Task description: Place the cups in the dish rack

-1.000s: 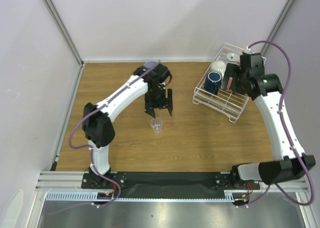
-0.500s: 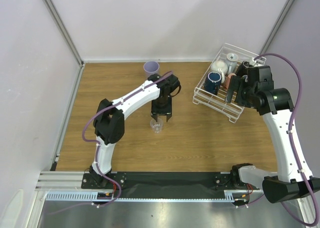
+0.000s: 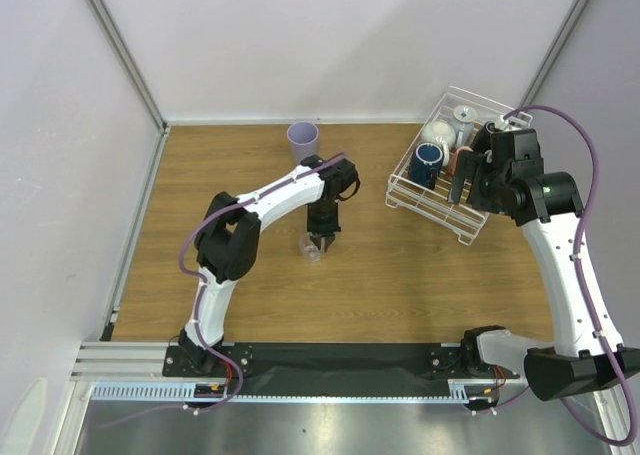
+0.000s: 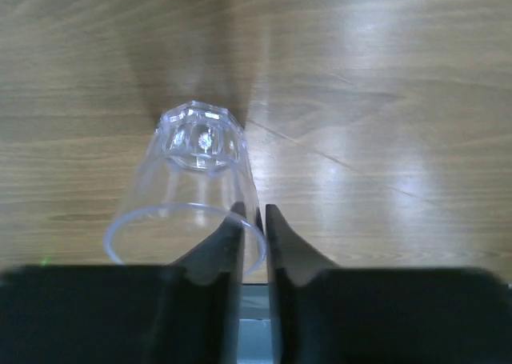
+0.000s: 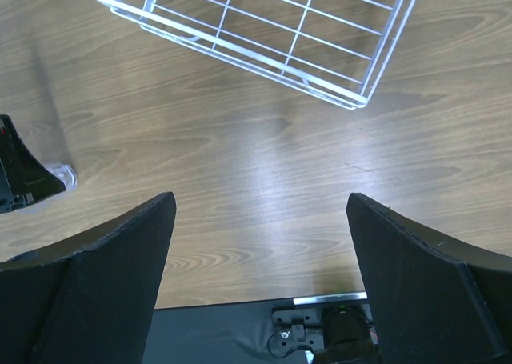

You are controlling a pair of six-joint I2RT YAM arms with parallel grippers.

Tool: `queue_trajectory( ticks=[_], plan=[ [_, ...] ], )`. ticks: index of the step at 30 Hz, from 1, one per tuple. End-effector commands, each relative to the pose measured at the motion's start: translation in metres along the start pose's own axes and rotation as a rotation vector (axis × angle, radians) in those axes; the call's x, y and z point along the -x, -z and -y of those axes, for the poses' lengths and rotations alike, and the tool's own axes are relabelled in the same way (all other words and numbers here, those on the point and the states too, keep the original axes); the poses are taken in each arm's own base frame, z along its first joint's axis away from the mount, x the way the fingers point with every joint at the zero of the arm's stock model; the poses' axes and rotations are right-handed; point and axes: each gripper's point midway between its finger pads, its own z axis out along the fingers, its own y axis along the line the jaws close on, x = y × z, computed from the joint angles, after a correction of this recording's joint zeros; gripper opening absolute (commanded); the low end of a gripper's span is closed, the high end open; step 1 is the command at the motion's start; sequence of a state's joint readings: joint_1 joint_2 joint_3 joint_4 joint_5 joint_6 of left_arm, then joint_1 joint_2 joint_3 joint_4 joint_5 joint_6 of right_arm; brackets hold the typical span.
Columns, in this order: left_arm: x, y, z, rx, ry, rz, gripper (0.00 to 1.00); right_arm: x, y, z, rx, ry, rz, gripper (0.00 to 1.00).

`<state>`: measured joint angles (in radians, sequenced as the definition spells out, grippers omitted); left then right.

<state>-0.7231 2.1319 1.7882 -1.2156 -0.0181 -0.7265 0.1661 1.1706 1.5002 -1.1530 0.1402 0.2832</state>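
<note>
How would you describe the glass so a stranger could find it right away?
Start at the wooden table, near its middle, left of the white rack. The glass stands there, its rim pinched by the left gripper. It alone is clear; the tumbler behind it is lavender.

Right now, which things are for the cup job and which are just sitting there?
For the job: clear glass, lavender tumbler, dish rack, navy cup, cream mug, left gripper, right gripper.
Just there: wooden table, purple cables, metal rail.
</note>
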Motion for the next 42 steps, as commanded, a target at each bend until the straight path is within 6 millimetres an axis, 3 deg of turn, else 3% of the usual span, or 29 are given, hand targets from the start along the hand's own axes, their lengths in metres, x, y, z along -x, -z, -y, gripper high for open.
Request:
queue_trajectory(
  ticks=[1,3,5,8,11,12,13,15,16,17,18,19,20,21,22,24,25,28,32,36,38,42],
  plan=[
    [0.005,-0.004,-0.005,-0.038,0.012,-0.018,0.13,0.015,0.003,-0.008,0.037,0.0,0.031,0.95],
    [0.011,0.006,-0.003,-0.079,0.019,-0.017,0.0,0.018,0.0,-0.016,0.072,-0.004,0.024,0.94],
    [0.015,0.021,0.002,-0.129,0.014,-0.009,0.0,0.021,0.0,-0.028,0.137,-0.009,0.022,0.95],
    [0.029,0.072,0.029,-0.344,-0.002,0.035,0.0,0.03,-0.003,-0.048,0.26,-0.028,0.031,0.95],
    [0.044,0.149,0.062,-0.671,-0.002,0.099,0.0,0.039,0.0,-0.078,0.424,-0.061,0.034,0.95],
    [0.05,0.168,0.065,-0.757,0.011,0.12,0.0,0.041,0.004,-0.09,0.495,-0.067,0.025,0.95],
    [0.051,0.216,0.082,-0.955,-0.008,0.157,0.0,0.048,0.006,-0.098,0.544,-0.084,0.043,0.95],
    [0.05,0.244,0.087,-1.112,0.009,0.15,0.0,0.051,0.016,-0.117,0.669,-0.097,0.029,0.96],
    [0.057,0.285,0.098,-1.292,0.001,0.189,0.0,0.058,0.017,-0.124,0.713,-0.125,0.041,0.96],
    [0.048,0.319,0.095,-1.395,-0.015,0.223,0.0,0.061,0.019,-0.128,0.746,-0.135,0.045,0.96],
    [0.049,0.311,0.095,-1.441,0.032,0.191,0.0,0.064,0.023,-0.134,0.787,-0.144,0.048,0.96],
    [0.048,0.353,0.095,-1.613,0.032,0.225,0.0,0.073,0.033,-0.143,0.861,-0.134,0.089,0.96],
    [0.046,0.364,0.093,-1.677,0.055,0.217,0.0,0.072,0.033,-0.146,0.886,-0.171,0.077,0.96],
    [0.045,0.36,0.091,-1.72,0.092,0.185,0.0,0.075,0.036,-0.149,0.911,-0.184,0.087,0.98],
    [0.04,0.386,0.085,-1.844,0.1,0.168,0.0,0.083,0.044,-0.155,0.962,-0.173,0.127,0.98],
    [0.044,0.388,0.08,-1.93,0.182,0.135,0.0,0.086,0.046,-0.159,0.997,-0.203,0.128,1.0],
    [0.037,0.404,0.072,-2.018,0.186,0.11,0.0,0.092,0.051,-0.163,1.026,-0.194,0.157,1.0],
    [0.038,0.412,0.064,-2.115,0.247,0.067,0.0,0.097,0.054,-0.172,1.073,-0.206,0.167,1.0],
    [0.036,0.415,0.065,-2.143,0.251,0.047,0.0,0.103,0.066,-0.185,1.151,-0.211,0.195,1.0],
    [0.034,0.419,0.067,-2.181,0.261,0.01,0.0,0.104,0.063,-0.195,1.173,-0.227,0.185,0.99],
    [0.034,0.419,0.067,-2.189,0.254,0.005,0.0,0.107,0.063,-0.198,1.184,-0.239,0.185,0.95],
    [0.033,0.413,0.068,-2.187,0.272,-0.019,0.0,0.11,0.064,-0.201,1.191,-0.264,0.19,0.77]
  ],
)
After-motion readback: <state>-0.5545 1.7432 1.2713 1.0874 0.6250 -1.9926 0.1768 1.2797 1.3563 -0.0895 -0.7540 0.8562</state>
